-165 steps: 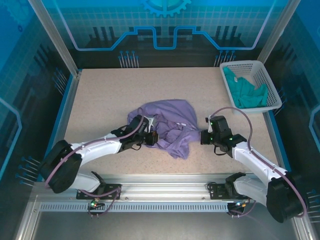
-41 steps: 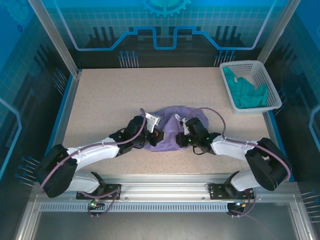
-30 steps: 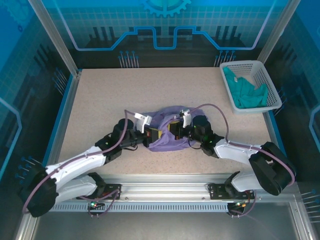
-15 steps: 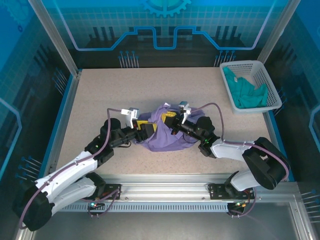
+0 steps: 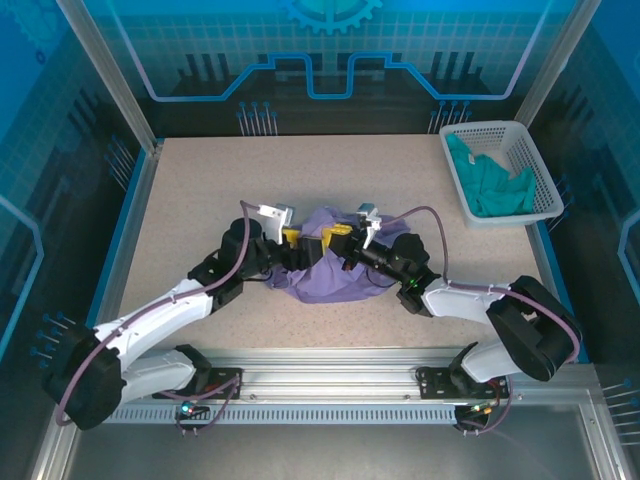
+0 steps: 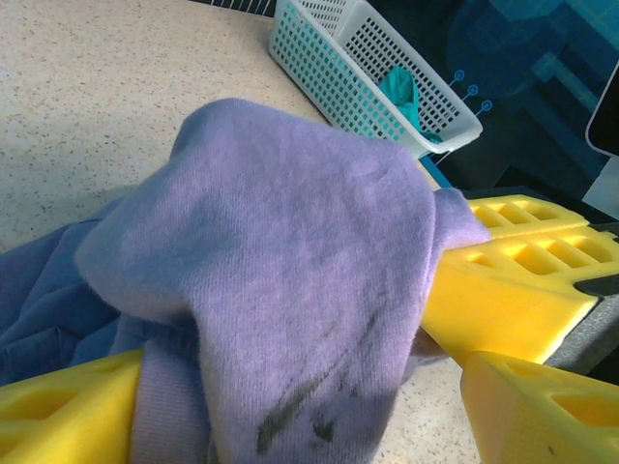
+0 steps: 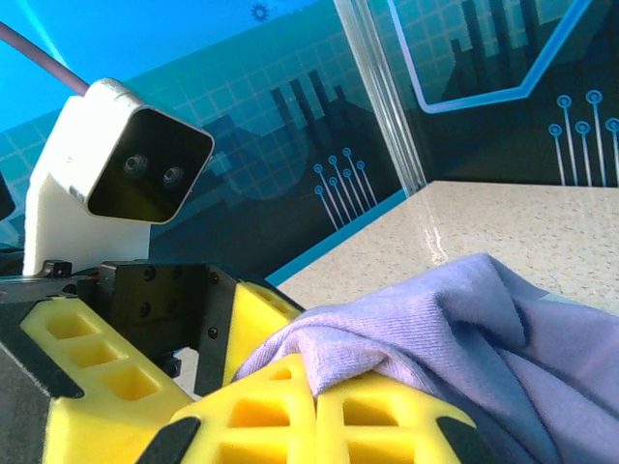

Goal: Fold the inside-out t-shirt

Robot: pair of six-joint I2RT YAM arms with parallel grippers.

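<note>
The t-shirt (image 5: 335,285) lies bunched, its sleeves lost in folds.

Lavender-purple inside-out t-shirt (image 5: 330,280): soft knit, wrinkly, bunched in small heap mid-table (image 5: 200,180), nearer front edge. One fold lifted into rounded peak above heap, rest slumped on tabletop. Dark streaks on lifted fold, possibly stains. Not yet folded flat.
</note>
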